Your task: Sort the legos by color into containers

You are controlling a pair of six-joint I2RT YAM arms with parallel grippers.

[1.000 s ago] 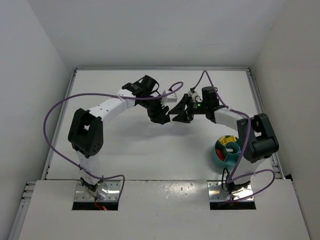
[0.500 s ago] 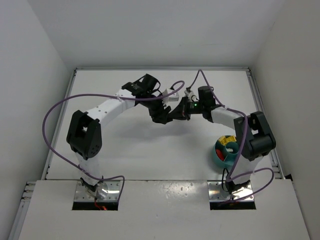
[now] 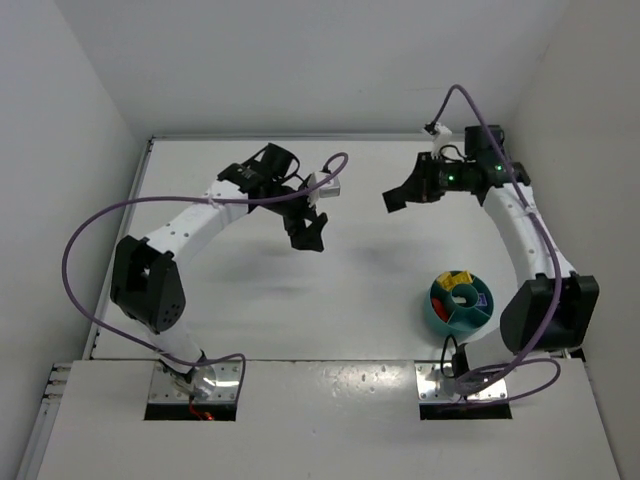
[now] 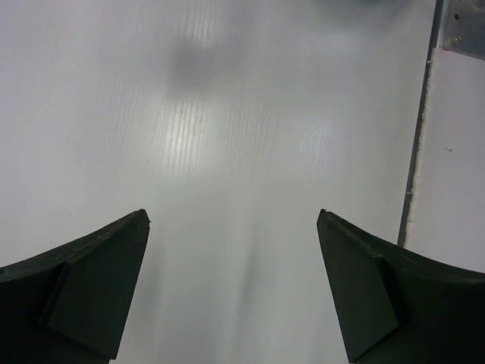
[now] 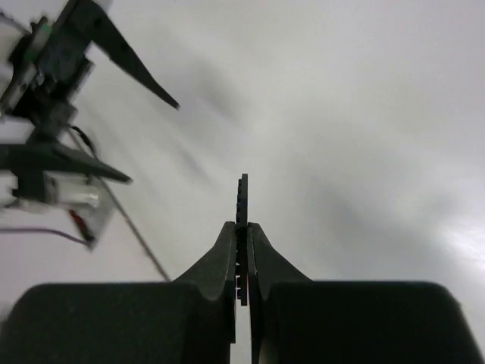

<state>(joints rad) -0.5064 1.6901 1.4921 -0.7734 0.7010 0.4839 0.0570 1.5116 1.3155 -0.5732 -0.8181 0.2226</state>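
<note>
My right gripper point(image 5: 241, 226) is shut on a thin studded lego point(image 5: 242, 196). I see it edge-on and dark, with a reddish trace low between the fingers. In the top view this gripper point(image 3: 395, 197) hangs a little right of the table's middle, well above the teal bowl point(image 3: 437, 318). The bowl's containers hold yellow point(image 3: 463, 294), red point(image 3: 442, 284) and purple point(image 3: 480, 298) legos. Out over the table's middle my left gripper point(image 3: 308, 235) stands wide open. Only bare white table shows between its fingers point(image 4: 233, 216).
A purple cable point(image 3: 90, 225) loops from each arm. In the left wrist view the table's edge strip point(image 4: 418, 152) and a metal bracket point(image 4: 464, 26) lie to the right. White walls close the table in on three sides.
The two grippers met tip to tip over mid-table. The right one closed on the lego, the left one opened and let go, and the right arm drew back a little to the right.
</note>
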